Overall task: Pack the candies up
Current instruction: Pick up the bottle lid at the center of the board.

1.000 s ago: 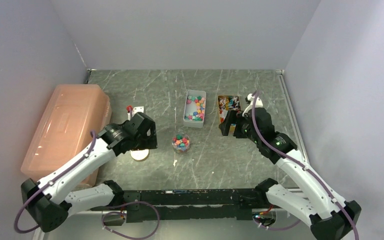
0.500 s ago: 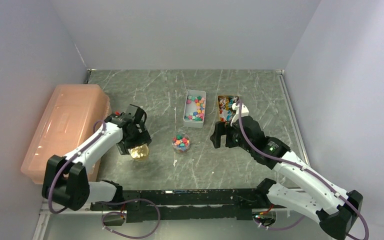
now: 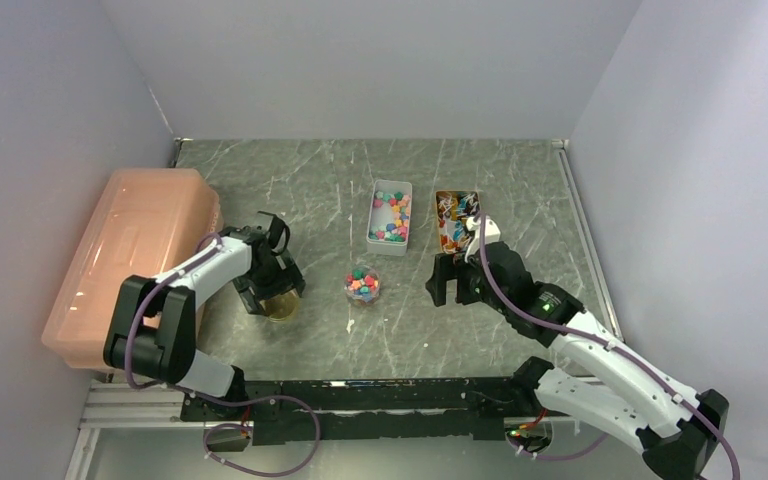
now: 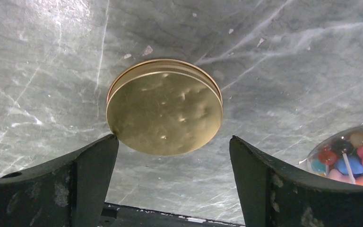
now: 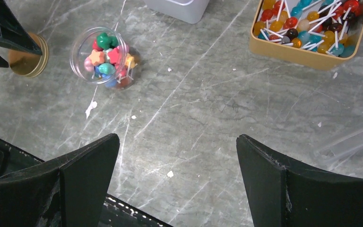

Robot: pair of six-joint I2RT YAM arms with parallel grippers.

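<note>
Open table [image 3: 420, 322] lay between the jar [image 3: 363, 286] and right gripper [image 5: 176, 138], gold lid [image 3: 280, 305] left of the jar, pink bin [image 3: 130, 255] walled the left side, white box [image 3: 391, 218] behind.

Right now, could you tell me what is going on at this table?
Two arms are packing candies into a small clear jar, which looks full and stands open. The left gripper is open at the gold lid lying flat on the table, not gripping it. The right gripper hovers open nearby. More candies sit in a white tray.
</note>
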